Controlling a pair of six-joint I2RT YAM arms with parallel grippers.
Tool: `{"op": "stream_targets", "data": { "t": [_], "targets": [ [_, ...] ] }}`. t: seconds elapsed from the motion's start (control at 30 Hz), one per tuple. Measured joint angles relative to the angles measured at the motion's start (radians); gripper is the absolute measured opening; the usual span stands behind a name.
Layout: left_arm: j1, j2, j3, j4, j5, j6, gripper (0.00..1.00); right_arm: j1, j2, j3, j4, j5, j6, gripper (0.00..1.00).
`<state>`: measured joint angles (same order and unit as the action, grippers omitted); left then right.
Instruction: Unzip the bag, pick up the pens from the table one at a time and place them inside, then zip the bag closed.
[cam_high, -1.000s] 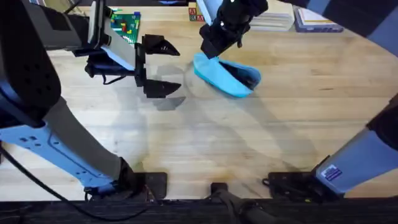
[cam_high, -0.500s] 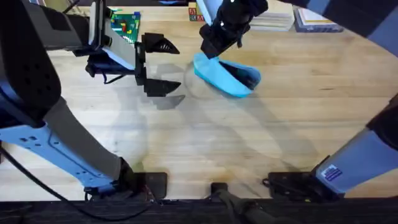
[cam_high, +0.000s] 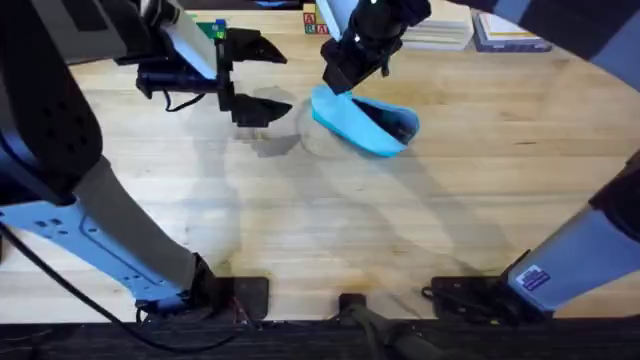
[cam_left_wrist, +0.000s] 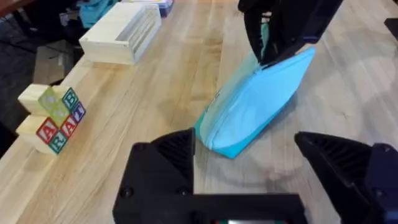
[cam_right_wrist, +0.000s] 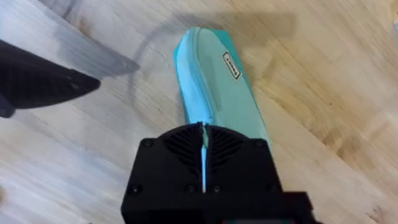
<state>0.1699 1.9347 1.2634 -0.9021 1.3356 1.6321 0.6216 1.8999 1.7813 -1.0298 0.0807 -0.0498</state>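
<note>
The bag (cam_high: 365, 122) hangs over the table (cam_high: 400, 220), its far end pinched in the closed right gripper (cam_high: 345, 75); the left gripper (cam_high: 250, 78) hangs wide open beside it; hold the pinch firm so the zip pulls cleanly.

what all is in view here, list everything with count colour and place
bag: one, light blue, held over the table past its middle, one end pinched by the right gripper
table: one, light wood planks, under everything
alphabet blocks: small stack, pale wood with coloured letters, near the table's far edge
wooden box: one, pale, slatted, along the table's edge
toy brick piece: one, green, partly behind the left arm
books: a few, far right edge
left gripper: black, open, hovering left of the bag
right gripper: black, shut on the bag's end
</note>
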Motion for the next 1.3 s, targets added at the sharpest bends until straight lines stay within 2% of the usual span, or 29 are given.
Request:
{"op": "stream_targets", "data": {
  "t": [0.3,0.47,0.83,1.3],
  "targets": [
    [-0.146,0.000,0.006,0.178,-0.069,-0.172,0.994,0.000,0.000,0.000,0.000,0.000,0.000,0.030],
    [-0.194,0.000,0.006,0.248,-0.087,-0.221,0.994,0.000,0.000,0.000,0.000,0.000,0.000,0.030],
    [-0.237,0.000,0.006,0.303,-0.167,-0.245,0.994,0.000,0.000,0.000,0.000,0.000,0.000,0.030],
    [-0.238,0.002,0.006,0.332,-0.193,-0.249,0.993,0.000,0.000,0.000,0.000,0.000,0.000,0.030]
  ]
}}
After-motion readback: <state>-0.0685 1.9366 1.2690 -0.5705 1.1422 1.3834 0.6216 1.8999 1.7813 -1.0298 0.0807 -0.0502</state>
